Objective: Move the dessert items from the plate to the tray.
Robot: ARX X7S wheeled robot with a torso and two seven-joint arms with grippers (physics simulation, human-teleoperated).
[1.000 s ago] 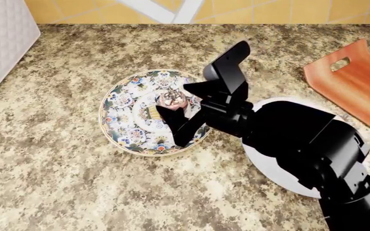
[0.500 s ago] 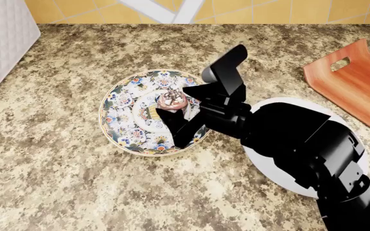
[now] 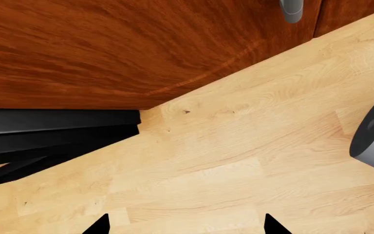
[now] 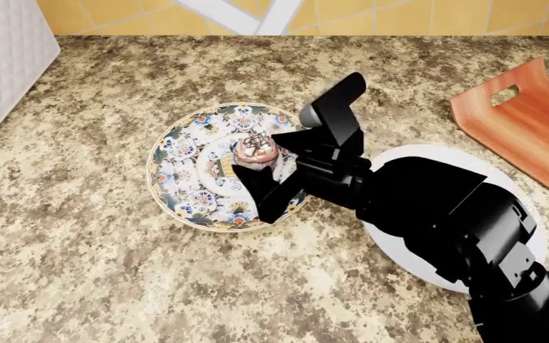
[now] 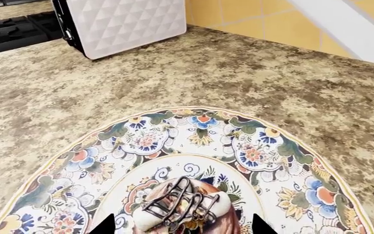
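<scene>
Jaws of the right gripper (image 4: 266,166) stand apart, one black finger on each side of the chocolate cupcake with swirled cream topping (image 4: 254,149); contact with the cupcake cannot be confirmed from either view. In the right wrist view the two fingertips appear at the frame edge, flanking the cupcake (image 5: 181,210) without visibly pressing it. The cupcake sits upright near the centre of the round floral-patterned ceramic plate (image 4: 181,164), which rests on the speckled brown granite countertop (image 4: 94,250).

Beside that plate, partly hidden under the right arm, lies a plain white round plate (image 4: 442,153). The rectangular reddish-brown wooden tray with an upcurved end and oblong handle slot (image 4: 527,121) lies well apart from the cupcake, at the counter's far right, and shows nothing on its visible part. A white quilted-pattern appliance (image 4: 3,57) stands at the counter's far left corner.

The left gripper (image 3: 185,228) shows only two dark fingertips, set apart, over a light wooden floor (image 3: 239,161) beside a reddish-brown cabinet front (image 3: 109,48).
</scene>
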